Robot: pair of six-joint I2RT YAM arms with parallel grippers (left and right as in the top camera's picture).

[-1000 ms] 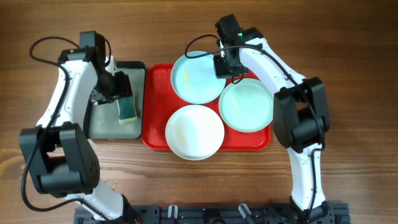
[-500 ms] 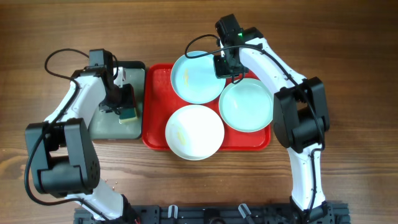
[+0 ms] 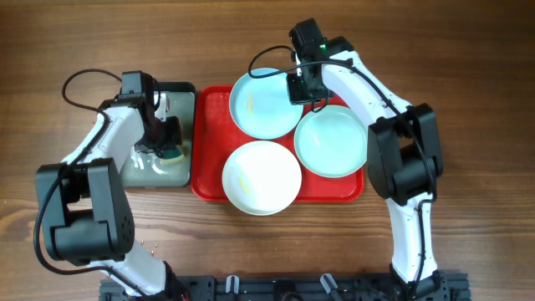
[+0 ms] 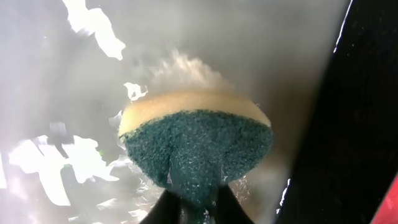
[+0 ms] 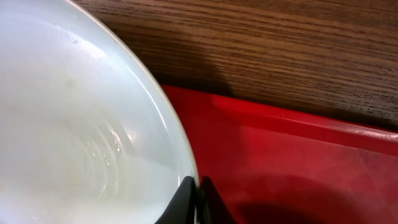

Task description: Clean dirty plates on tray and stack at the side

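Note:
Three plates lie on the red tray: a pale aqua plate at the back, another aqua plate at the right and a white plate with yellowish specks in front. My right gripper is shut on the right rim of the back aqua plate, one finger inside and one outside. My left gripper is down in the small black-rimmed tray, shut on a green and yellow sponge, which bulges out past its fingertips.
The small tray's floor is wet and shiny around the sponge. It stands directly left of the red tray. Bare wooden table runs behind the trays and to both sides. The arm bases stand at the front edge.
My left gripper has come down over the sponge in the small tray and closed on it, squeezing it. The right gripper and the plates have not moved.

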